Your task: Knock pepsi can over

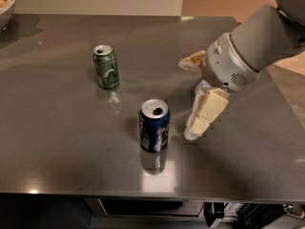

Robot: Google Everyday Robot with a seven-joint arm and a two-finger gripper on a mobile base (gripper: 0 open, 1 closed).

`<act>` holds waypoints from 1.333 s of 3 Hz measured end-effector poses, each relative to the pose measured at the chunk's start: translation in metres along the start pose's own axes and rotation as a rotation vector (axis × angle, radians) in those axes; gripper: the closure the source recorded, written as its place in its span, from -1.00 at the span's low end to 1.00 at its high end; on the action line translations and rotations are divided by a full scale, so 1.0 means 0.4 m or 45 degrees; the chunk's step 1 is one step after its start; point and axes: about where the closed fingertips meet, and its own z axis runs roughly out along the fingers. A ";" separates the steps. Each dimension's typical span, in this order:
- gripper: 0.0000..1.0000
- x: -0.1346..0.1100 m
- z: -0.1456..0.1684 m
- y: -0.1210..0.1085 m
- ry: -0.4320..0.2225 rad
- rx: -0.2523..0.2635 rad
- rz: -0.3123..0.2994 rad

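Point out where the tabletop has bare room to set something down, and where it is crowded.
Bare: the wide left front of the table, between the green can and the near edge; also the back strip behind the green can, right of the bowl. Crowded: right of the pepsi can, where the open gripper hangs close beside it.

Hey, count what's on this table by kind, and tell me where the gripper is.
Cans: 2, the pepsi can and the green can
Bottles: 1, the bottle, mostly hidden behind the gripper
Bowls: 1, the bowl at the far left corner
Total: 4
The gripper, open, hangs just right of the pepsi can, not touching it.
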 end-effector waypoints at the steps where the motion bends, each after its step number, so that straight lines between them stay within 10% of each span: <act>1: -1.00 -0.003 0.041 -0.009 -0.078 -0.013 0.012; 4: -1.00 -0.046 0.132 0.036 -0.241 -0.113 -0.007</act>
